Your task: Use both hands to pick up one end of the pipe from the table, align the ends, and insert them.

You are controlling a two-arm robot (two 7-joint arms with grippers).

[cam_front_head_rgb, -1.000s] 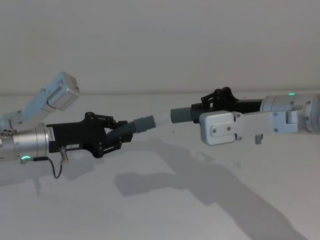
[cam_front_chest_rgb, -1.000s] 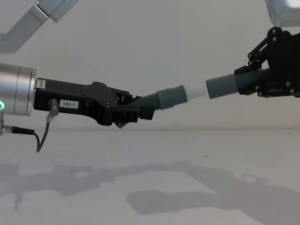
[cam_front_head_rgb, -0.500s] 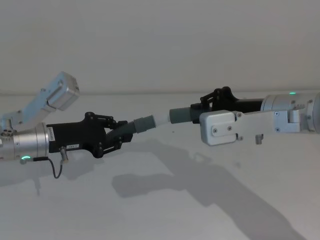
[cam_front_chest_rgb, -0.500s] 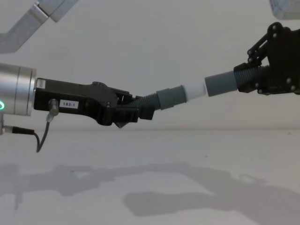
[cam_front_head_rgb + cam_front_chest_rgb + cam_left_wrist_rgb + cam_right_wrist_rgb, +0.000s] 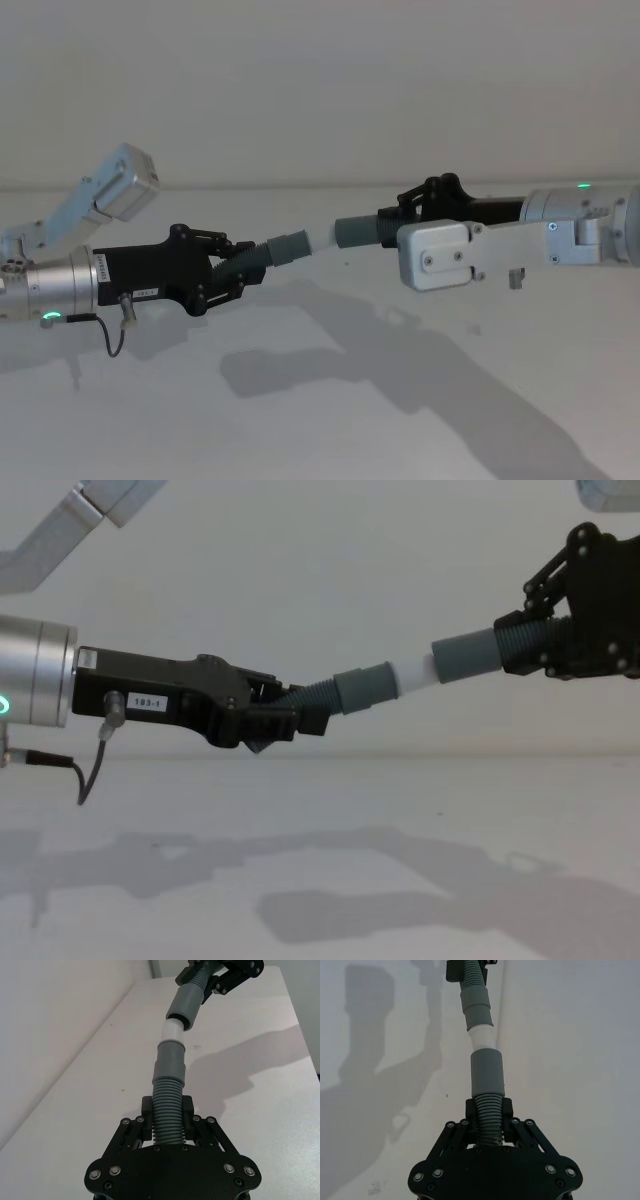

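We see two robot arms meeting in mid-air above a plain white table, each holding one piece of a grey ribbed hose.

At the centre left of the head view, the left gripper is clamped on the ribbed body of the left hose piece. In the left wrist view its black fingers press against both sides of the ribs, closed as far as the hose allows. This piece ends in a smooth grey cuff and then a short white tip, angled slightly upward toward the right of the frame.

At the centre right of the head view, the right gripper likewise grips the ribbed part of the right hose piece; the right wrist view shows its fingers snug on either side of the ribs. Its smooth grey cuff points left.

In the chest view, near the middle of the frame, the white tip meets the mouth of the right cuff. A band of white shows between the two grey cuffs. We cannot tell how far the tip sits inside. Both pieces hang clear of the table, with their shadows below.
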